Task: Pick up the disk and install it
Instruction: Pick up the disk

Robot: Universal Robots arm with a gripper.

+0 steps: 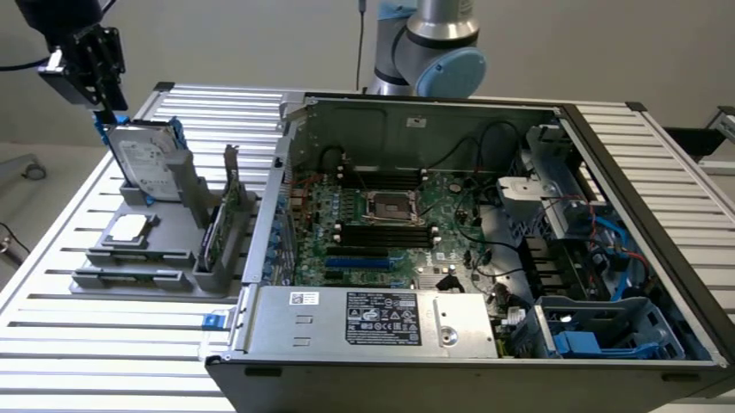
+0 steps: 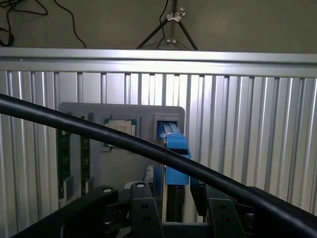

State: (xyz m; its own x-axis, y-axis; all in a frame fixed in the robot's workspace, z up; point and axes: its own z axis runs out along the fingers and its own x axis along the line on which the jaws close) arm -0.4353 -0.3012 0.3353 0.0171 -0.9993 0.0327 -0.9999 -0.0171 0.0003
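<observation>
Over the grey holder (image 1: 136, 256), gripper (image 1: 106, 108) straddling blue top edge of upright disk (image 1: 150, 159), grip cannot be told, open room above.

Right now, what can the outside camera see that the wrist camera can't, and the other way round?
The exterior view has the open computer case, its motherboard, the grey power supply box and the arm's blue-capped joint. The wrist view has a thick black cable crossing in front and tripod legs beyond the table's edge. Both share the disk standing upright in the grey holder, the processor chip lying flat in that holder, the slatted table, and the gripper at the disk's top end.
</observation>
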